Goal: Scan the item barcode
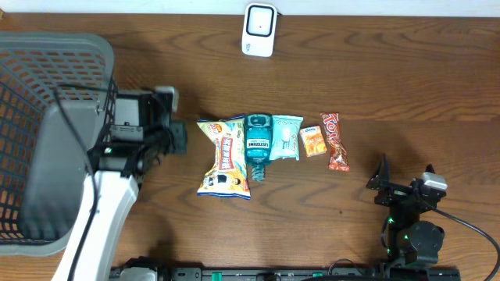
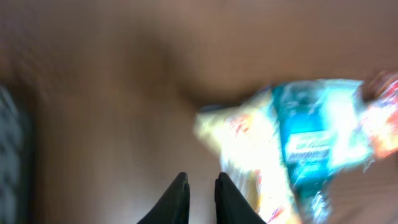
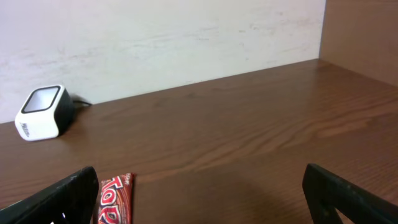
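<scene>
Nearest the front edge of the table [image 1: 391, 70], on the right side, the right gripper [image 1: 405, 176] is held well up with its claw spread wide apart and nothing between the fingers; its wrist view shows one finger at each lower corner and bare wood in the gap. Just beyond it lies the red candy bar [image 1: 336, 140], the right end of a row of five items across the middle of the table. Going left along that row, a small orange packet [image 1: 312, 142] lies just beside the bar, then a pale blue packet [image 1: 287, 137], then a teal mouthwash bottle [image 1: 258, 140] lying flat with its cap toward the front and its side overlapping the yellow chip bag [image 1: 224, 158], the largest item and the left end of the row. The left gripper [image 1: 181, 136] points at the chip bag from the left, near it but apart; in its blurred wrist view the two dark fingers [image 2: 177, 199] are barely parted, with a slim gap and nothing held. Behind that arm, a grey mesh basket [image 1: 78, 43] fills the left side. Farthest away, at the back edge, the white barcode scanner [image 1: 259, 30] stands alone, well apart from the items.
</scene>
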